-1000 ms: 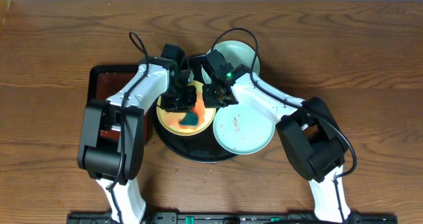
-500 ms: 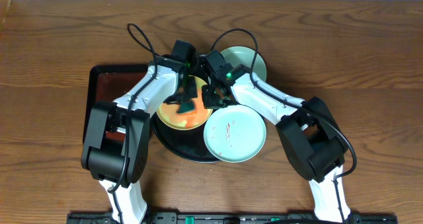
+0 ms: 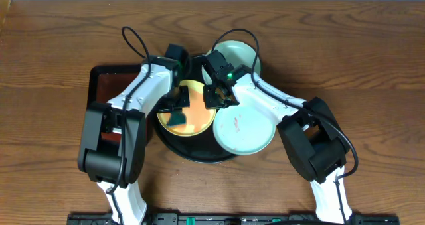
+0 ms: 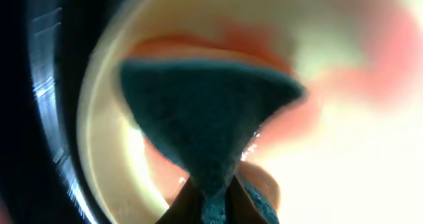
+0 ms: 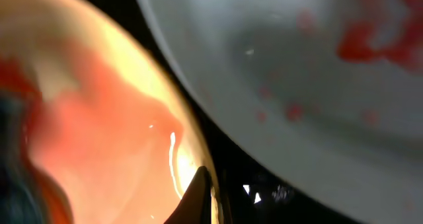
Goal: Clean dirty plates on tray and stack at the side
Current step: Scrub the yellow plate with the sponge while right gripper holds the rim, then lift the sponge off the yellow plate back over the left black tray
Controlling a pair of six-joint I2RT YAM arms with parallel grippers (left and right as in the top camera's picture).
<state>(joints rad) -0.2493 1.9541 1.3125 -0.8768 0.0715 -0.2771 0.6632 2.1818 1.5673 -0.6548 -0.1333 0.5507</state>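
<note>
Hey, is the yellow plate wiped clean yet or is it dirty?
Dirty. The yellow plate shows orange-red smears across its middle in the overhead and both wrist views, with the teal cloth over it.

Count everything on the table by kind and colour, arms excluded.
mint plates: 2
yellow plate: 1
round black tray: 1
rectangular reddish tray: 1
teal cloth: 1
total: 6
</note>
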